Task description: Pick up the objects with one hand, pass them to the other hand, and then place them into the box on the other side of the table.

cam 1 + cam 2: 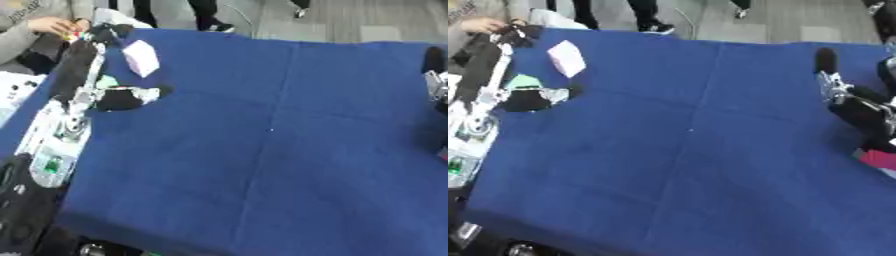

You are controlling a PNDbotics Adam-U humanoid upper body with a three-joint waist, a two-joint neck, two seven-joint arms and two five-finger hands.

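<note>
I see a pale pinkish-white box-shaped object point(141, 58) at the far left of the blue tablecloth point(280, 150). It stands tilted, and I cannot tell what, if anything, it holds. Just near of it lies a small mint-green patch point(525, 81), and beside that a black and white finger of my left hand, raised over the cloth; the patch is too blurred for me to name.

My left arm point(74, 85) runs along the left edge of the table toward the far corner. The left hand point(105, 34) is raised near that far-left corner, close to the pale object. I cannot tell whether its fingers are curled or straight. A person's hand point(52, 25) is right beside it at the table's corner, with something small and coloured between them that I cannot make out.

My right hand point(826, 62) shows at the far right edge, dark, raised over the cloth; its fingers look straight, grasping nothing. A red thing point(878, 159) lies at the right edge, nearer me.
</note>
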